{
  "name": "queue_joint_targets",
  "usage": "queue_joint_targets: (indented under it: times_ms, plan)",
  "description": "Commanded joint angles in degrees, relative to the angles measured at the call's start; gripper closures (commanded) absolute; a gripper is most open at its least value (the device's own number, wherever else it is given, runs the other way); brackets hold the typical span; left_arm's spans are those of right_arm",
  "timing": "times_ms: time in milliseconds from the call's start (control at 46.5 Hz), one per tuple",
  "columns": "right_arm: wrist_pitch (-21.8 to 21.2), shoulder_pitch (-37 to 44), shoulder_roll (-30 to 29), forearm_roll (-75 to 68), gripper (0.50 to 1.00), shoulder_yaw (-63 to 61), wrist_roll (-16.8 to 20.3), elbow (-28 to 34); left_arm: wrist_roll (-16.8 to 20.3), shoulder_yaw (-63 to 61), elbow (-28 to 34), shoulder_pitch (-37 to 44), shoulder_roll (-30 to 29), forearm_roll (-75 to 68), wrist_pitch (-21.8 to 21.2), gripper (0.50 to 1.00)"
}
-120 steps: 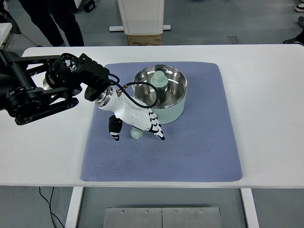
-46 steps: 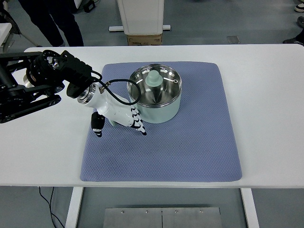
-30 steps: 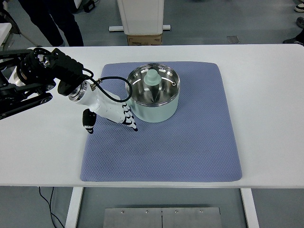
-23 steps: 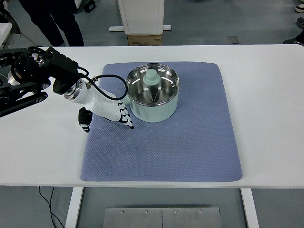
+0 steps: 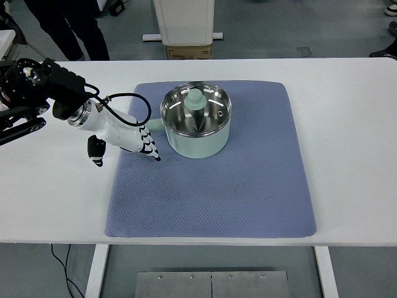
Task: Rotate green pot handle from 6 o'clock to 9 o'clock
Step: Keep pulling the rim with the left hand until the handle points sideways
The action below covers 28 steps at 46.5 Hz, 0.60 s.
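The left hand sits at the far-left edge of the blue mat, its arm reaching in from the picture's left, and its black-tipped fingers hang loosely spread toward the pot with nothing visibly clamped between them. Just beyond the fingertips, on the far side of the hand and to its right, the pale green handle pokes out from the pot's wall; only a short stub of it shows, so whether a finger touches it cannot be told. The handle's long axis runs roughly level across the picture, pointing leftward from the pot toward the hand, close to the nine o'clock position by my judgement. Farther right of the hand stands the green pot itself, upright on the mat, with a pale green knob on top of its glass lid. The left hand is the only one in view and therefore the nearer.
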<state>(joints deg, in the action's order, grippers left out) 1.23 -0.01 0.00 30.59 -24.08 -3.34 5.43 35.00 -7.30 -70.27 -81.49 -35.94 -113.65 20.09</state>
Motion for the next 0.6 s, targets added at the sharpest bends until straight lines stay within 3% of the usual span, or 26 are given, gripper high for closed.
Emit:
queue_joint_targets:
  times_ms: [0, 581]
  plan:
    - [0.00, 0.01, 0.00, 0.00, 0.500, 0.00, 0.00, 0.02, 0.00, 0.01, 0.04, 0.02, -0.01, 0.01, -0.05, 0.500]
    - [0.00, 0.01, 0.00, 0.00, 0.500, 0.00, 0.00, 0.02, 0.00, -0.17, 2.59, 0.54, 0.08, -0.52, -1.37, 0.500]
